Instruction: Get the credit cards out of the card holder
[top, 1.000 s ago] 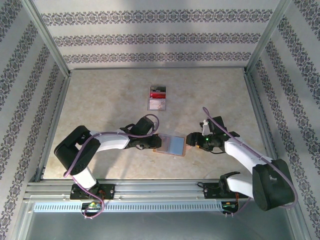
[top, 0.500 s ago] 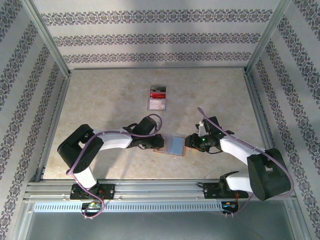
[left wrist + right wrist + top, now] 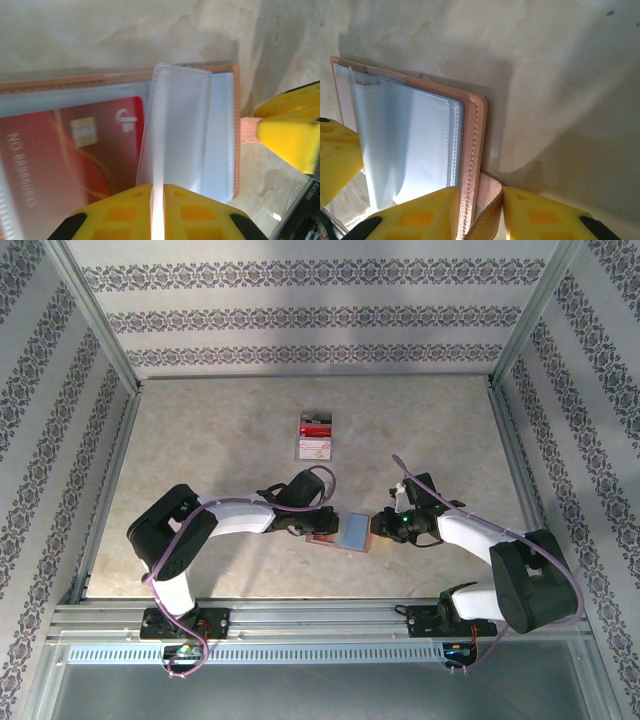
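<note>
The card holder (image 3: 345,532) lay open on the marbled table (image 3: 220,430) between the two arms, its grey-blue inside up. The left gripper (image 3: 157,192) was closed narrowly on the holder's translucent sleeve (image 3: 175,125), which stood up beside a red credit card (image 3: 65,155) tucked in its pocket. The right gripper (image 3: 480,197) pinched the holder's salmon tab (image 3: 489,186) at the opposite edge.

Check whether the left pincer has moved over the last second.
Yes. The left pincer has shifted right, onto the card holder; its wrist, earlier left of the card stack lying farther back, now lines up with it.
</note>
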Controlling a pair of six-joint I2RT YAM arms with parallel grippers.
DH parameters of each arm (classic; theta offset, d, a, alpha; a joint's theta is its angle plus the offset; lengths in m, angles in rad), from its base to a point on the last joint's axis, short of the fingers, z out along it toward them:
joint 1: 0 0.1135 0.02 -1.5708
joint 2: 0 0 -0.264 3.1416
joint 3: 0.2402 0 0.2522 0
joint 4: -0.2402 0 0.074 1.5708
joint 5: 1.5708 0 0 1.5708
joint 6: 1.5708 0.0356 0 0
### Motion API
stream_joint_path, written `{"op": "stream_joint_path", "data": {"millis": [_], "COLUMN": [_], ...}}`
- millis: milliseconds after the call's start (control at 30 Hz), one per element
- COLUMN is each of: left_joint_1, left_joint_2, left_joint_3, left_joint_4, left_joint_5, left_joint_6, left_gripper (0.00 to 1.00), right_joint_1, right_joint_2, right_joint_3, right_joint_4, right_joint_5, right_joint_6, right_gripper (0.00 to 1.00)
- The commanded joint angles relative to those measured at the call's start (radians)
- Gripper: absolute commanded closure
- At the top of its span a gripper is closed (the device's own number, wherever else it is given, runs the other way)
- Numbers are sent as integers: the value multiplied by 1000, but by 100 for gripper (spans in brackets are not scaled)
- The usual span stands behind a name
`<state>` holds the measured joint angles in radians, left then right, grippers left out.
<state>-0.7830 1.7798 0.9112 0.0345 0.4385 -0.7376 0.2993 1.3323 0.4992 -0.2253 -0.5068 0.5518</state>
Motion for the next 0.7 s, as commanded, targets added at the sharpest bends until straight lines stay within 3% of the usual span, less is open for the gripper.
{"op": "stream_joint_path", "data": {"millis": [0, 667], "left_joint_1": [-19, -119], "left_joint_2": [22, 75], "left_joint_3": [38, 122], "left_joint_4": [-1, 192], "left_joint_5": [22, 149], "left_joint_6": [25, -45], "left_gripper": [86, 87], "right_joint_1": [11, -3], "right_joint_2": [14, 13], "right_joint_3": [-4, -22], "right_joint_4": [19, 53], "right_joint_5": [-12, 10], "right_joint_6": [4, 11], "right_gripper": [71, 70]}}
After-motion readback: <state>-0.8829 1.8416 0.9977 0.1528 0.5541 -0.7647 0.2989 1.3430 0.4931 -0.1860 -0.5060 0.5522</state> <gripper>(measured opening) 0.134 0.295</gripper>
